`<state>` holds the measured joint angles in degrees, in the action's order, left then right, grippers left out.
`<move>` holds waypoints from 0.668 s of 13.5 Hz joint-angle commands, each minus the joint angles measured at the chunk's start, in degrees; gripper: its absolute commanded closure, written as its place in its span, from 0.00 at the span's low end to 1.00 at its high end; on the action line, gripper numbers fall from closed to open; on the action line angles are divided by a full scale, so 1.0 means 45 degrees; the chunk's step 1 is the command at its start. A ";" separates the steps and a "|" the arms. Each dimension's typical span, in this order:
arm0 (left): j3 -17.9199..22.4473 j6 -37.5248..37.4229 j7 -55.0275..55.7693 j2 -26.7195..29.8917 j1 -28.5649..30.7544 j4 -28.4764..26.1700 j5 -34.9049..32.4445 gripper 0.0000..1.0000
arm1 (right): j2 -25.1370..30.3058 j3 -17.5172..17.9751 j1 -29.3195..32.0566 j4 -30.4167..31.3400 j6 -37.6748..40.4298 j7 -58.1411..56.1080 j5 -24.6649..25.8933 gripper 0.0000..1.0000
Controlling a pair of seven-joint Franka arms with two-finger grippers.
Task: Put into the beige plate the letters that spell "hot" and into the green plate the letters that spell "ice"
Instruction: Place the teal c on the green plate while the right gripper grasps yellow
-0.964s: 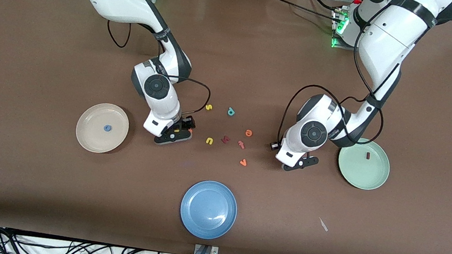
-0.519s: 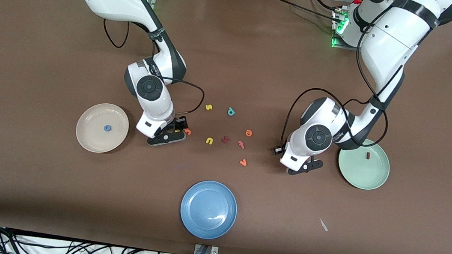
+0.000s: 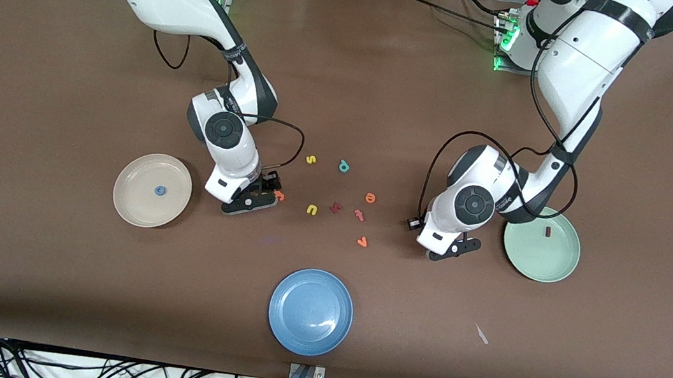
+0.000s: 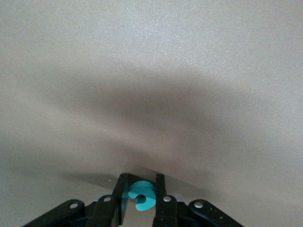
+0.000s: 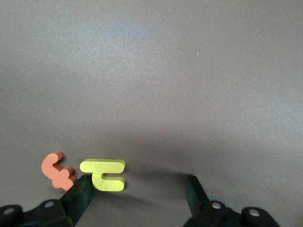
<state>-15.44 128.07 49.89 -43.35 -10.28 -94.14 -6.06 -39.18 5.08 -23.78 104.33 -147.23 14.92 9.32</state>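
Observation:
My left gripper [image 3: 453,247] is low over the table beside the green plate [image 3: 536,260], shut on the teal "c" [image 4: 142,196], which the front view hides. The dark red "i" [image 3: 548,230] lies in that plate. The orange "e" [image 3: 370,198] lies on the table among the loose letters. My right gripper [image 5: 138,182] is open at the table; the yellow "h" [image 5: 104,174] lies flat between its fingers, close to one of them. The orange "t" [image 5: 57,170] lies just outside that finger. The blue "o" [image 3: 160,190] rests in the beige plate [image 3: 135,204], toward the right arm's end.
A blue plate [image 3: 310,312] sits nearest the front camera. Loose in the middle lie a yellow "s" [image 3: 311,160], teal "p" [image 3: 344,166], yellow "u" [image 3: 311,210], dark red angular letter [image 3: 336,207], salmon letter [image 3: 359,215] and another orange letter [image 3: 362,241]. A white scrap [image 3: 481,334] lies near the front.
The right gripper shifted a little toward the beige plate, uncovering more of the orange "t". The left gripper slid slightly toward the green plate and its fingers drew in.

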 commanded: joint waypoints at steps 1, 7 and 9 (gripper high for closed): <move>0.0034 -0.1109 -0.1020 0.0604 0.0755 0.0275 -0.0412 1.00 | -0.0004 0.0043 -0.0046 0.0214 -0.0328 0.0044 0.0098 0.13; -0.0045 -0.5294 -0.7036 0.3091 0.3959 0.0236 -0.0235 1.00 | -0.0043 0.0043 -0.0125 0.0117 -0.0368 0.0025 -0.0019 0.42; -0.0025 -0.5200 -0.8229 0.2878 0.4818 0.0060 -0.0391 1.00 | -0.0043 0.0043 -0.0125 0.0097 -0.0368 0.0025 -0.0020 0.50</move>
<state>-14.91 103.88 17.45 -29.54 8.84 -91.71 -6.45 -38.92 5.14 -24.15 104.26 -147.72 14.94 9.30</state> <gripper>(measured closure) 0.758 0.419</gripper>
